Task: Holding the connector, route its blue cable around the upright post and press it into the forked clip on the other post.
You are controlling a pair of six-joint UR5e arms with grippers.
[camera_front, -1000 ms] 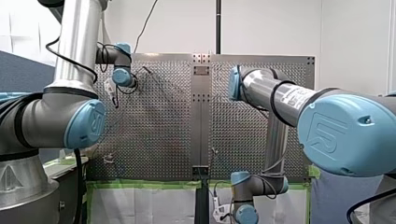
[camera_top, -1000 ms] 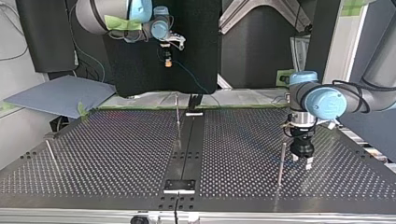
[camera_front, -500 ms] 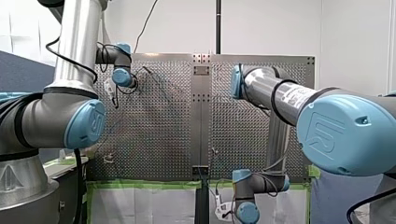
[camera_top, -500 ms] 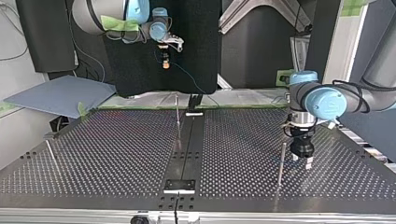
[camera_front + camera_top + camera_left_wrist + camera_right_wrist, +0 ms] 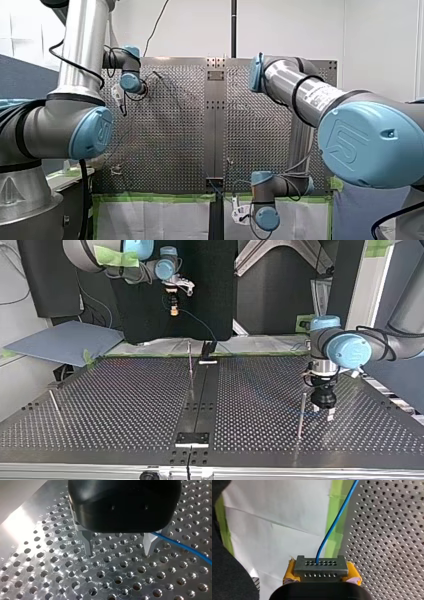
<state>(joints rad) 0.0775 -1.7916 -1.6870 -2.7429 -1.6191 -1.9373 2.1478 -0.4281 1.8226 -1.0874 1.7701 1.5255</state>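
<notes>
R tool clamped on connector beyond table edge, L tool apart just above table

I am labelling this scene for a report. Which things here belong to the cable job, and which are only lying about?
Job in hand: my right gripper, shut on the connector; blue cable; middle post; side post beside my open left gripper.

Lying about: grey-blue sheet; white paper; green tape.

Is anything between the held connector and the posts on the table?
Nothing visible. The connector in my right gripper hangs clear off the table's edge; my left gripper stands beside the post at the top view's right.
</notes>
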